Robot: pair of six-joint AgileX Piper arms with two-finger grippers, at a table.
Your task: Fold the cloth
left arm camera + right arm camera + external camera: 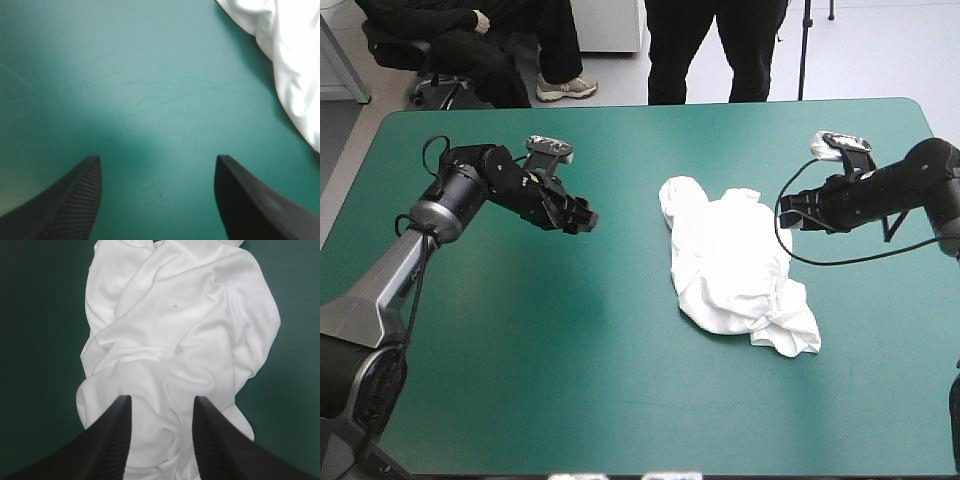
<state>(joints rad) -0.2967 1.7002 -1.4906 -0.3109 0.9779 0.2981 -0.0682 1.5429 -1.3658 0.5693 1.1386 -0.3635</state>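
Because the T-shirt (735, 265) lies as a crumpled white heap, I judge it light, soft and limp. It will sag and drag when lifted, and a pinch is likely to pick up more than one layer. It sits directly ahead of and under my right gripper (162, 400), with folds and ridges running away from the fingertips and white cloth showing in the gap between them. From my left gripper (157, 160) it is ahead and off to one side, apart from it. Only one edge of the heap shows there, beyond a bare stretch of the teal-green cover.

For a hold I would look for a single outer edge, a hem or a sleeve. The lobe farthest ahead of the right gripper or the loose corner off to its side look like candidates. The thick middle would only bunch. I cannot tell collar from hem in these folds.

The right gripper's black fingers stand apart with a moderate gap, gripping nothing that I can see. The tips do not touch the cloth. The left gripper's fingers are spread wide over bare cover, holding nothing.

I see no container in any view. The table (520, 350) carries only the T-shirt.
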